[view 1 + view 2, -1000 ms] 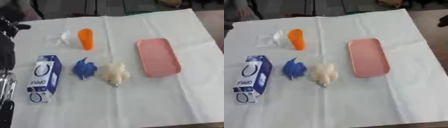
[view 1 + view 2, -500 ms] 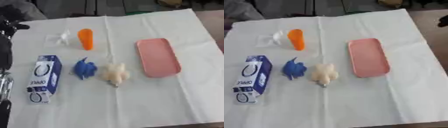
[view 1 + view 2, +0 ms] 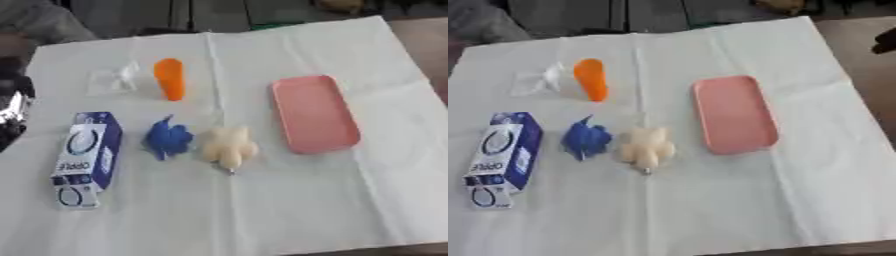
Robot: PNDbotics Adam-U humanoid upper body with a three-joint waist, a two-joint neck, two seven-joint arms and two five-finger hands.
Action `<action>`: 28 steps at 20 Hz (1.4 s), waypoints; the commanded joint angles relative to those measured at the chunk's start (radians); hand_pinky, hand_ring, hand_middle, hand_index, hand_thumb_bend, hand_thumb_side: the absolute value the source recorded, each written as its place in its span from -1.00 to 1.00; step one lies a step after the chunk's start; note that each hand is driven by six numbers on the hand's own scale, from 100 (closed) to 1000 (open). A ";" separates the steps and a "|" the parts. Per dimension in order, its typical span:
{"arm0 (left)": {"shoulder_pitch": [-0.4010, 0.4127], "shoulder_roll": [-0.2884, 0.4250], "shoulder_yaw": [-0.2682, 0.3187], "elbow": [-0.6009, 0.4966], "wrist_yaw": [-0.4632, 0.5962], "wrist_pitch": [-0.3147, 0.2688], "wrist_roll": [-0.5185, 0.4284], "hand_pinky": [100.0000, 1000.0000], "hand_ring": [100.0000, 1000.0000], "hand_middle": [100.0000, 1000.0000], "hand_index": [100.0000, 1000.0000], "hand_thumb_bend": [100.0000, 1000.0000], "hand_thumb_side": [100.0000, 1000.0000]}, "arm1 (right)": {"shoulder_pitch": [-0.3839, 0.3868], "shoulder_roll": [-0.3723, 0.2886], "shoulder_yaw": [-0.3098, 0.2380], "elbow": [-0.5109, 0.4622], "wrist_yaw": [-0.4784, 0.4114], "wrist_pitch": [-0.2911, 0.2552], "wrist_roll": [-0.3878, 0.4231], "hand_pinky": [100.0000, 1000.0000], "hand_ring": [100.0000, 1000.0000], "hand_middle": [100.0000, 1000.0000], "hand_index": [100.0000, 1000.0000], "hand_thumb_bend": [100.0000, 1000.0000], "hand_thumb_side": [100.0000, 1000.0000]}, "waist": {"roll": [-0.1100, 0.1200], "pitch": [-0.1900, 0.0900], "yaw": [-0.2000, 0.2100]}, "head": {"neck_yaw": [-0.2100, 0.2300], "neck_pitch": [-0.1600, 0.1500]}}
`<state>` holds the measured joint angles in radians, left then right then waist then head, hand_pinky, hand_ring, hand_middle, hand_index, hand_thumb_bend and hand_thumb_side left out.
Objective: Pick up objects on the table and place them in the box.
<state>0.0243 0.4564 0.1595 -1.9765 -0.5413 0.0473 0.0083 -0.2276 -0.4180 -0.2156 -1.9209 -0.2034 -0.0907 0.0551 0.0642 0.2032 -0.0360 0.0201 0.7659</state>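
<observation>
Table (image 3: pixel 420 37) w/ white cloth (image 3: pixel 289 200)

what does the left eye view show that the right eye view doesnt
Only the left eye view shows part of the robot's left arm, black and silver, at the left edge; its hand cannot be made out. Only the right eye view shows a small dark shape at the right edge, too unclear to name, and more bare brown table there. Both share the white cloth with the pink tray, orange object, clear plastic piece, blue toy, cream toy and blue and white carton, all lying apart, none in the tray.
</observation>
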 commanded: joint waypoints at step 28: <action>-0.045 -0.121 -0.097 0.223 -0.294 0.133 -0.029 0.30 0.61 0.59 0.77 -0.35 0.31 | -0.003 -0.020 -0.002 -0.018 -0.014 -0.001 0.006 0.00 0.03 0.54 0.40 -1.00 0.45 | -0.018 -0.029 -0.007 | -0.007 0.004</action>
<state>-0.0120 0.3271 0.0628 -1.7512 -0.8283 0.1852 -0.0217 -0.2224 -0.4184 -0.2148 -1.9209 -0.2121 -0.0906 0.0575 0.0499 0.1869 -0.0422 0.0147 0.7659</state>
